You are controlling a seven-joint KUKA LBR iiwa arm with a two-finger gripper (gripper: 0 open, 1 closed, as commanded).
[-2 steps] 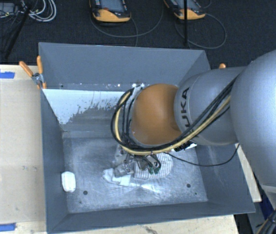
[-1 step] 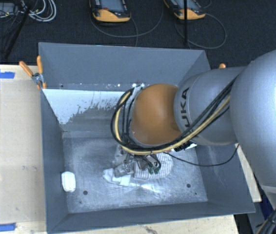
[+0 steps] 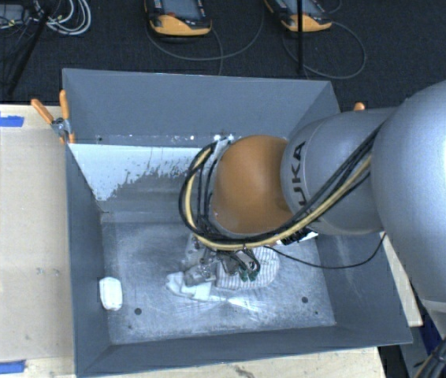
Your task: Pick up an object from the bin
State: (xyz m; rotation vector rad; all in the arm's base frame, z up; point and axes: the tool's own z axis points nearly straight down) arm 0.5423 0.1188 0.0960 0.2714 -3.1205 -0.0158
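Observation:
My gripper (image 3: 204, 272) is low in the middle of the bin, under the arm's orange cover. It is right on top of a crumpled white and clear plastic thing (image 3: 194, 289) lying on the bin floor. A pale ribbed or meshed piece (image 3: 259, 272) lies just to the gripper's right, partly hidden by the arm. Whether anything is held cannot be made out.
A small white rounded block (image 3: 110, 293) lies alone near the bin's front left corner. The arm and its cables reach in from the right and cover the bin's middle and right side.

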